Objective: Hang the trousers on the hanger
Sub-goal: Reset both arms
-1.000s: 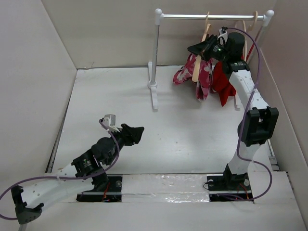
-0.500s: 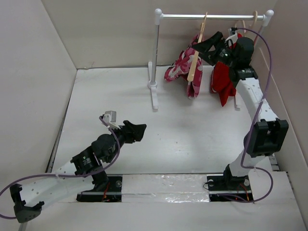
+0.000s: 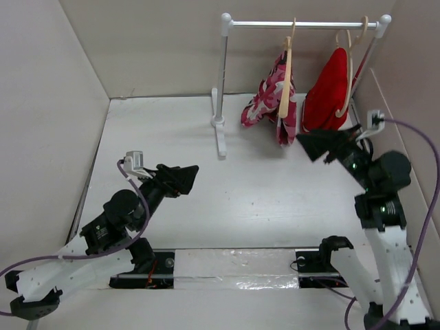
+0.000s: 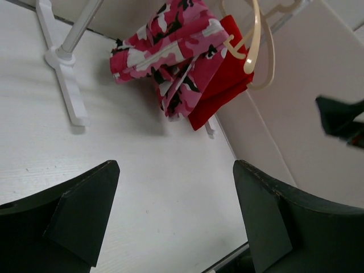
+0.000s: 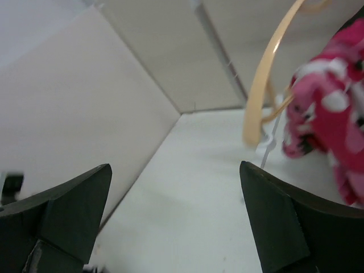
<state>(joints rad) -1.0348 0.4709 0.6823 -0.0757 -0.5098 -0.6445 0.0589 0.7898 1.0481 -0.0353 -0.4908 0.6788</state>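
The camouflage trousers (image 3: 269,102) hang draped over the pale wooden hanger (image 3: 284,96), whose hook sits on the rack's rail (image 3: 302,25). In the left wrist view the trousers (image 4: 170,60) hang in front of the red garment (image 4: 219,91). The right wrist view shows the hanger (image 5: 266,77) and the trousers (image 5: 335,119) at the right edge. My right gripper (image 3: 320,145) is open and empty, just in front of and below the clothes. Open and empty too, my left gripper (image 3: 181,180) hovers over the table's near left.
A plain red garment (image 3: 328,93) hangs on a second wooden hanger (image 3: 348,72) to the right of the trousers. The rack's white post (image 3: 221,75) and foot (image 3: 221,141) stand at mid-back. Walls close in on the left, back and right.
My right gripper opened, let go of the hanger and drew back toward the near side. The trousers now hang free on the rail. My left gripper opened wider and shifted slightly left.
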